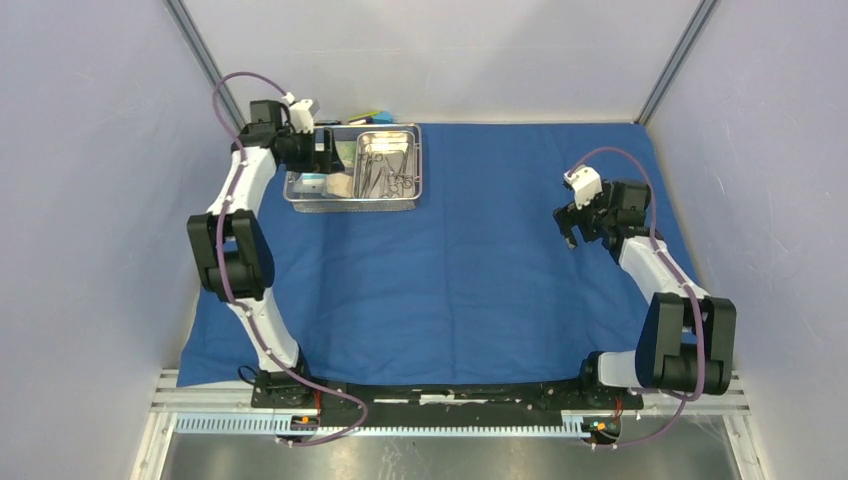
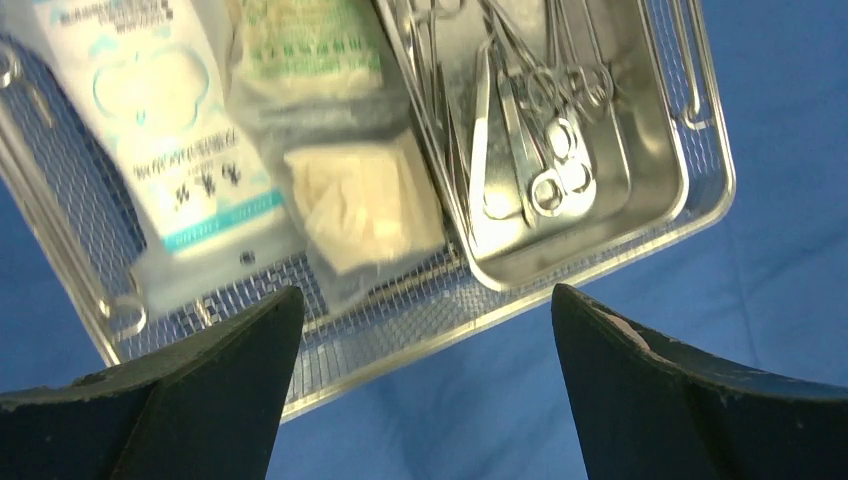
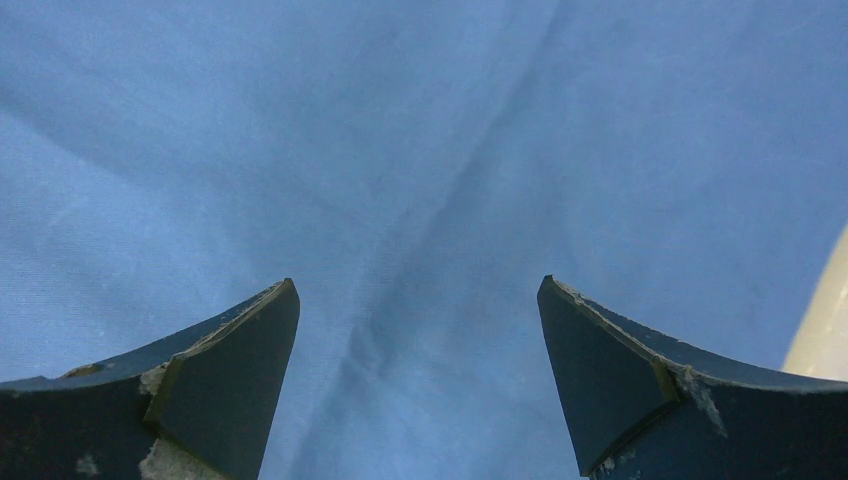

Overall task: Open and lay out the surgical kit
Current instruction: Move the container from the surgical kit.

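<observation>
The blue cloth wrap (image 1: 480, 270) lies spread flat over the table. At the back left stands the wire-mesh tray (image 1: 350, 206), with the steel pan (image 1: 388, 165) in its right half. Scissors-like instruments (image 2: 545, 150) lie in the pan (image 2: 655, 150). Clear packets (image 2: 170, 130) (image 2: 365, 200) fill the left half of the tray (image 2: 700, 200). My left gripper (image 1: 325, 150) (image 2: 425, 300) hangs open over the tray's left end, holding nothing. My right gripper (image 1: 572, 228) (image 3: 418, 285) is open above bare cloth (image 3: 420, 150) at the right, far from the tray.
A few small coloured things lie just behind the tray at the cloth's back edge. Pale walls close in on three sides. A cream table edge (image 3: 825, 330) shows beside the cloth in the right wrist view.
</observation>
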Available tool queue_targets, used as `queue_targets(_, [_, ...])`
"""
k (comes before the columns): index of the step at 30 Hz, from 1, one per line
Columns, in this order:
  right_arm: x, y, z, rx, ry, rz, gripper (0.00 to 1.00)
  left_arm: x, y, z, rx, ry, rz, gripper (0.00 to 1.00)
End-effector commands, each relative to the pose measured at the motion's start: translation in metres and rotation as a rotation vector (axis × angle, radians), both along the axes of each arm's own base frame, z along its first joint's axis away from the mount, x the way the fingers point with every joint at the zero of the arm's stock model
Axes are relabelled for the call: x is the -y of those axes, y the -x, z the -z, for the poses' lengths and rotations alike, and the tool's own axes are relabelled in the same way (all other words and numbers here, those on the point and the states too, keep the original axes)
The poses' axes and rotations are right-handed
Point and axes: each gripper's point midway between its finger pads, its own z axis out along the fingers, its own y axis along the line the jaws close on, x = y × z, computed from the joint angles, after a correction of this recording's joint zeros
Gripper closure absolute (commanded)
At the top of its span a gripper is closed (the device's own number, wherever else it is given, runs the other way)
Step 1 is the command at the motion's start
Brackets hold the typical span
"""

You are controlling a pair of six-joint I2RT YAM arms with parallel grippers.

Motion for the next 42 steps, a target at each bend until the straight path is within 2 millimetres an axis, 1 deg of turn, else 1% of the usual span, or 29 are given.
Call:
queue_targets(1, [-0.009, -0.014, -0.002, 0.002, -0.028, -0.034, 0.02, 0.013, -0.044, -0.007, 0.065, -0.05, -0.057, 0.0])
queue_targets(2, [-0.009, -0.016, -0.003, -0.005, -0.028, -0.036, 0.02, 0.014, -0.05, -0.004, 0.068, -0.079, -0.063, 0.0])
queue_targets(4, [-0.013, -0.02, -0.003, -0.018, -0.029, -0.044, 0.02, 0.007, -0.059, 0.004, 0.062, -0.136, -0.096, 0.02])
queue_targets(7, [-0.018, -0.023, -0.002, -0.026, -0.019, -0.048, 0.02, -0.004, -0.064, 0.019, 0.021, -0.198, -0.121, 0.05])
queue_targets(10, [-0.019, -0.024, -0.001, -0.03, 0.012, -0.051, 0.02, -0.008, -0.059, 0.038, -0.054, -0.23, -0.113, 0.07])
queue_targets(12, [-0.018, -0.023, 0.002, -0.033, 0.026, -0.048, 0.02, -0.01, -0.054, 0.046, -0.094, -0.24, -0.109, 0.08])
queue_targets(17, [-0.018, -0.02, 0.009, -0.05, 0.033, -0.051, 0.02, -0.008, -0.048, 0.047, -0.11, -0.229, -0.107, 0.09])
queue_targets(21, [-0.019, -0.018, 0.011, -0.047, 0.033, -0.051, 0.02, -0.004, -0.051, 0.04, -0.092, -0.21, -0.103, 0.09])
queue_targets(23, [-0.02, -0.019, 0.01, -0.044, 0.027, -0.052, 0.02, 0.003, -0.055, 0.032, -0.074, -0.173, -0.082, 0.11])
queue_targets(24, [-0.02, -0.02, 0.01, -0.043, 0.024, -0.053, 0.02, 0.026, -0.056, 0.029, -0.063, -0.155, -0.035, 0.12])
queue_targets(27, [-0.022, -0.021, 0.011, -0.05, 0.024, -0.055, 0.02, 0.048, -0.063, 0.022, -0.032, -0.151, 0.003, 0.13])
queue_targets(34, [-0.022, -0.016, 0.017, -0.065, 0.027, -0.054, 0.02, 0.086, -0.083, 0.018, 0.029, -0.088, 0.023, 0.23])
queue_targets(38, [-0.022, -0.013, 0.02, -0.067, 0.03, -0.057, 0.02, 0.107, -0.086, 0.028, 0.012, -0.064, 0.043, 0.26])
queue_targets(42, [-0.023, -0.012, 0.021, -0.068, 0.025, -0.063, 0.02, 0.114, -0.081, 0.039, -0.024, -0.054, 0.048, 0.27])
